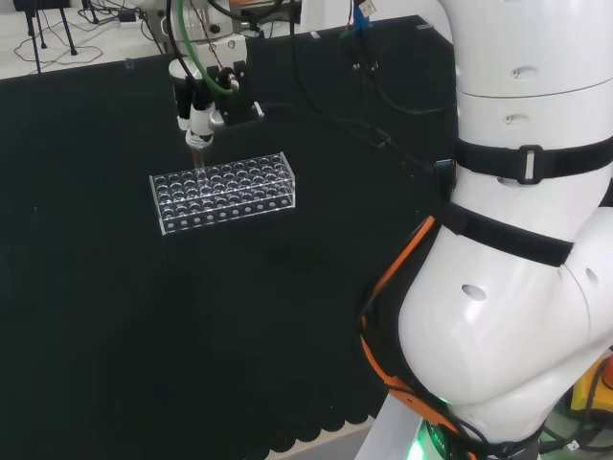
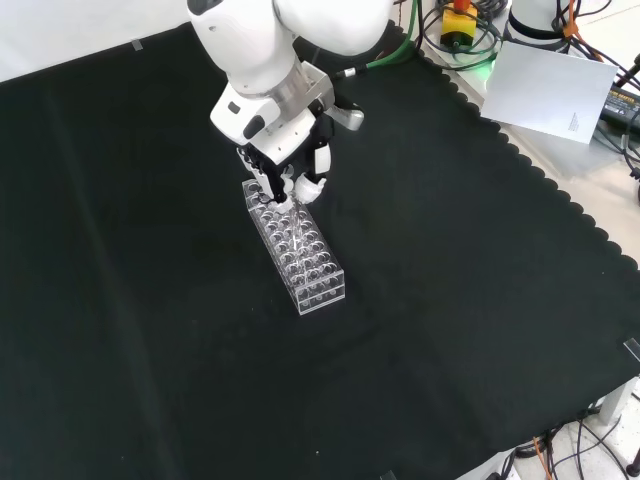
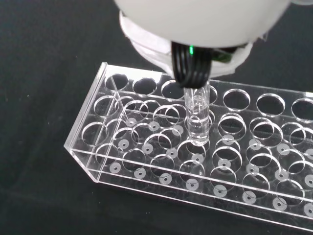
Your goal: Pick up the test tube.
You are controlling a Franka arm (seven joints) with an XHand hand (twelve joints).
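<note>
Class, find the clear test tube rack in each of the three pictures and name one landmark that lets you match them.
Head view: the rack lies left of centre on the black cloth, just below the hand.
Front view: the rack runs diagonally at upper centre, its far end under the hand.
Wrist view: the rack is close up, with a test tube above its holes.
Shared landmark: the hand over one end of the rack.

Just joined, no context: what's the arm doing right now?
The hand is over one end of a clear rack on the black cloth, fingers curled on a clear test tube. In the wrist view the tube stands upright, its rounded bottom just above the rack's top holes, so it looks lifted out, or nearly. The other holes in view look empty.
</note>
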